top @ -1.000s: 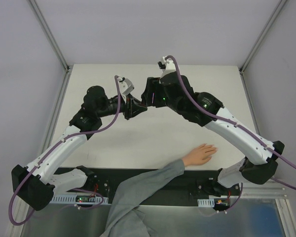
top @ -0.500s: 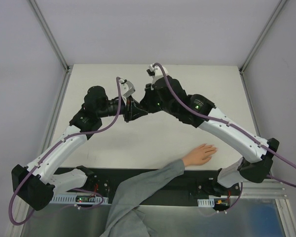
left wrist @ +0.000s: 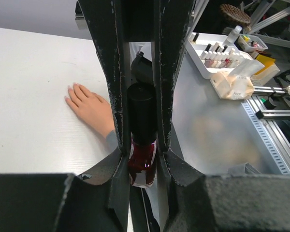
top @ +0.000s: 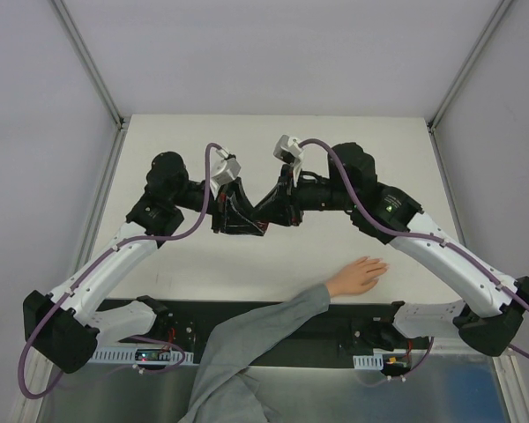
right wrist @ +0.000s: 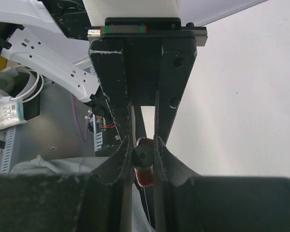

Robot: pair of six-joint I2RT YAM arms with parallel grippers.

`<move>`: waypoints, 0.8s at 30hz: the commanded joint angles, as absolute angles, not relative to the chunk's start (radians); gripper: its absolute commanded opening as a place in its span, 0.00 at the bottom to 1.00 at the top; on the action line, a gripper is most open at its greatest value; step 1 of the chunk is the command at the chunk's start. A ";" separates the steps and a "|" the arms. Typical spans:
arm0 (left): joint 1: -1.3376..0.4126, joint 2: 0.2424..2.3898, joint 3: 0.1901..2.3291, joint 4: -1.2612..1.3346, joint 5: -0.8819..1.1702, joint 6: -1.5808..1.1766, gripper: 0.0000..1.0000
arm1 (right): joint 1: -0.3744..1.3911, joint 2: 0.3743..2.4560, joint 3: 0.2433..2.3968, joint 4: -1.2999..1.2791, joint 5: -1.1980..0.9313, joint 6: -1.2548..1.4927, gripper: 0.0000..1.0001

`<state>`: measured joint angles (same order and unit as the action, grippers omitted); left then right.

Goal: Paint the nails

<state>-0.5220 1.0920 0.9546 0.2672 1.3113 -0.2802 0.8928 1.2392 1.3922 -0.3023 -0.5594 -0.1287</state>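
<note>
Left gripper (top: 244,220) clamped the bottle (left wrist: 142,166); right gripper (top: 269,211) pinched its cap (right wrist: 143,155). Hand (top: 357,276) lay at five o'clock, at the worktop's (top: 335,159) near edge.

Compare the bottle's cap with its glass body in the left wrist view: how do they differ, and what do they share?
Colour: the cap is black, while the glass body is glossy dark red.
Shape: the cap is a straight cylinder; the glass body is rounded at its end.
Place: the cap points away from the wrist; the glass body sits nearer it.
Both parts of the bottle lie in line, each between one gripper's jaws.
</note>
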 commanded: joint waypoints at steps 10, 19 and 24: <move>-0.540 1.049 0.997 0.178 0.972 -0.080 0.00 | 0.917 1.226 1.486 -0.454 -0.100 0.150 0.70; -0.541 1.034 0.993 0.135 0.776 -0.043 0.00 | 0.949 1.224 1.571 -0.633 0.265 0.385 0.63; -0.541 1.031 0.992 0.127 0.756 -0.034 0.00 | 1.009 1.316 1.682 -0.673 0.353 0.365 0.60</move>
<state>-0.5312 1.0611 0.9607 0.1143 0.8059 -0.0662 0.9676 1.2591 1.5799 -0.6247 0.2111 0.3290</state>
